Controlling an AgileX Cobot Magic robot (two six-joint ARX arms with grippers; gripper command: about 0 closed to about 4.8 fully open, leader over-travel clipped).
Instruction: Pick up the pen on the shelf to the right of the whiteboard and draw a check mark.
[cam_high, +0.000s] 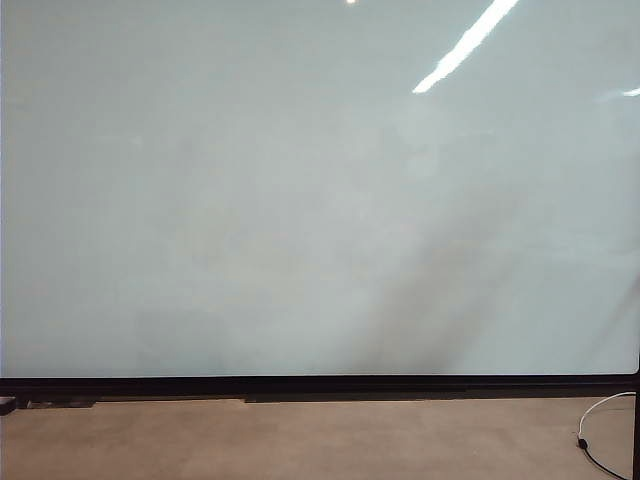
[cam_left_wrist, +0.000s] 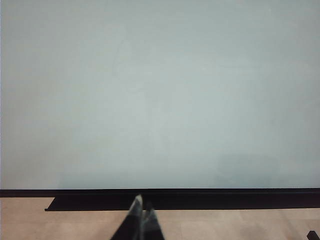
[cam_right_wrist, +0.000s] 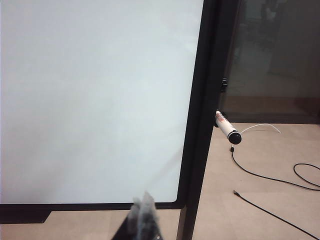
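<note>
- Beyond the whiteboard's (cam_right_wrist: 100, 100) right edge: pen (cam_right_wrist: 227, 128), sticking out past the black frame.
- Left claw (cam_left_wrist: 142, 210): together, below the bottom edge.
- Right claw (cam_right_wrist: 143, 206): together, near the lower right corner.

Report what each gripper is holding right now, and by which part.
Nothing is held. The left gripper and right gripper are both shut and empty, facing the whiteboard. The pen sits untouched beside the board's right frame.

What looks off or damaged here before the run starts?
Nothing stands out. Whiteboard is blank and unmarked; pen juts out from the board's right frame, cables loose on the floor. Left gripper and right gripper fingers are shut, holding nothing.
</note>
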